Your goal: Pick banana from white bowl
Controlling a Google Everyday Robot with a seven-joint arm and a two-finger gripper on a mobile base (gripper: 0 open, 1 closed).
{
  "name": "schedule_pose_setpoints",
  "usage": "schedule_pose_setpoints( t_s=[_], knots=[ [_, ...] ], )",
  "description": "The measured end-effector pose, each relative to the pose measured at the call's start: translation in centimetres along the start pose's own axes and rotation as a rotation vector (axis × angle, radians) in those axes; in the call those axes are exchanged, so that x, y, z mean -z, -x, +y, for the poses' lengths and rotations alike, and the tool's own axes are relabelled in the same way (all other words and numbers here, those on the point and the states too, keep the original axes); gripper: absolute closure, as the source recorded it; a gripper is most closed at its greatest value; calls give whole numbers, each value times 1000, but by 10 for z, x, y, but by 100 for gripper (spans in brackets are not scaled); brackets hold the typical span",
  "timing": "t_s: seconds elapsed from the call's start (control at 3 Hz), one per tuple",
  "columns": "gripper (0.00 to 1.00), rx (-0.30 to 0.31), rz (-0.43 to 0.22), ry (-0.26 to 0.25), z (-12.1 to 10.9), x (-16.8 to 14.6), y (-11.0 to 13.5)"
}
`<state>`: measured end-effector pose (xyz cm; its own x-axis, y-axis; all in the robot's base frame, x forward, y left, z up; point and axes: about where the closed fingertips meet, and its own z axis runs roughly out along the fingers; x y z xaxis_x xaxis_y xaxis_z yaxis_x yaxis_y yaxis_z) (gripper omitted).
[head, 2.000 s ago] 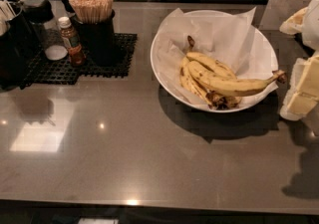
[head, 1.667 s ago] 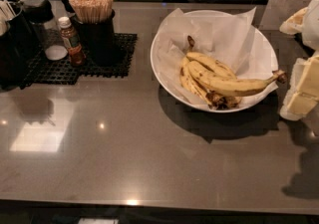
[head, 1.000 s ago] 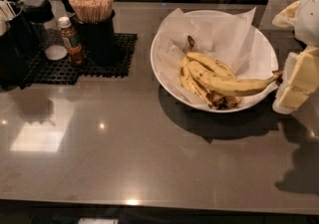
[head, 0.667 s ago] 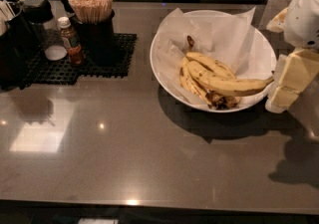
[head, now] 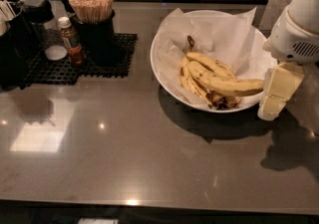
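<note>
Operator, your hand (head: 278, 92) hangs at the right edge of the view, just beside the right rim of the white bowl (head: 154, 71) and near the right end of the banana (head: 227, 84); it is spread open. The banana lies across the front of the paper-lined bowl, resting on shorter, bruised bananas (head: 191, 79) joined at a blackened end. Well apart on the left of the surface (head: 124, 158), a black mat (head: 99, 66) carries a cup of wooden sticks (head: 92, 6) and a small sauce bottle (head: 71, 41).
</note>
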<state>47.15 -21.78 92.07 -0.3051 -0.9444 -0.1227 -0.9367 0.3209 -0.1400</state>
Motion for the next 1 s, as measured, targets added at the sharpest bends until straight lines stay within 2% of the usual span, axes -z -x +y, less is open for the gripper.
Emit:
schedule_pose_setpoints(
  t_s=[0.67,1.0],
  knots=[
    [0,24,13,51,6,-19,17],
    [0,65,4,58,12,-18,33]
  ],
)
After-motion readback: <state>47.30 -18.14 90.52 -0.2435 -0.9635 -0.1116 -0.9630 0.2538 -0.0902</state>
